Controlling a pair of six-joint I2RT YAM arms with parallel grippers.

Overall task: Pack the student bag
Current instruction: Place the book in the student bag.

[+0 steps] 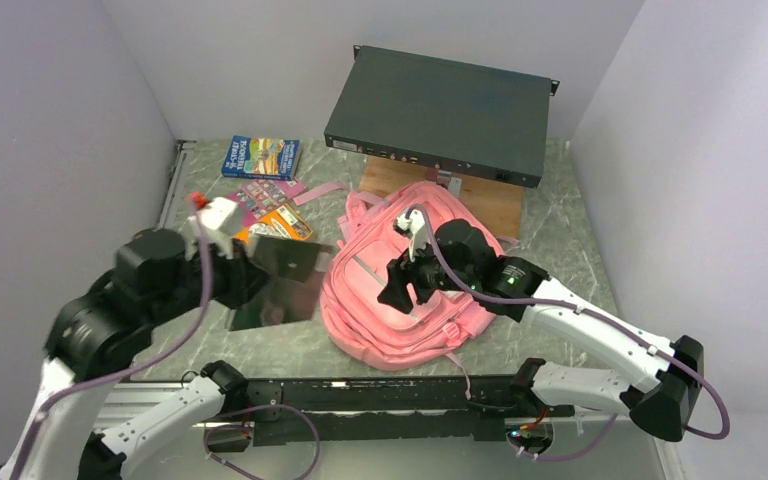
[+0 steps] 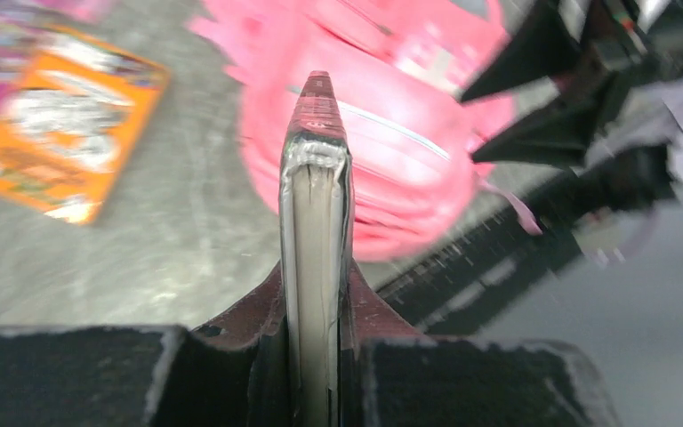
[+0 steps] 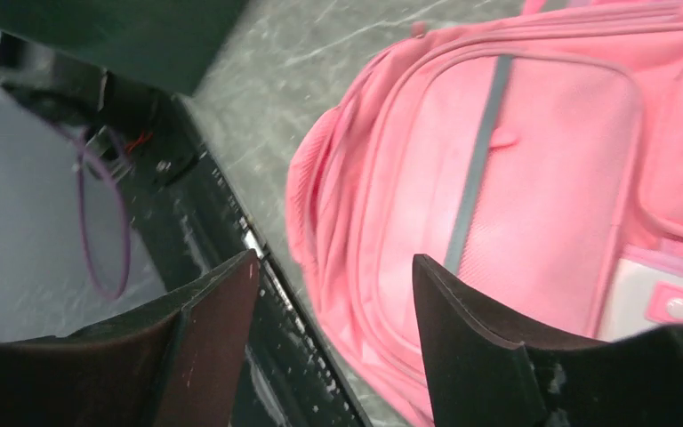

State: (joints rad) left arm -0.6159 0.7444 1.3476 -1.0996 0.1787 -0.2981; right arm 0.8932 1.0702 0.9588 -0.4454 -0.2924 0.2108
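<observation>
The student bag (image 1: 400,300) is a soft pink backpack lying flat on the table's middle, front pockets up. My left gripper (image 1: 247,272) is shut on a thin dark glossy book (image 1: 282,285), held off the table just left of the bag. In the left wrist view the book (image 2: 316,213) stands edge-on between the jaws of that gripper (image 2: 316,277), with the bag (image 2: 382,133) beyond it. My right gripper (image 1: 403,287) hovers over the bag's front, open and empty. In its wrist view the right gripper (image 3: 333,302) stands over the bag's (image 3: 534,178) near edge.
A black rack unit (image 1: 440,115) rests on a wooden board (image 1: 485,200) behind the bag. A blue book (image 1: 260,157), a pink sheet (image 1: 265,195) and an orange booklet (image 1: 282,222) lie at the back left. A black rail (image 1: 360,395) runs along the near edge.
</observation>
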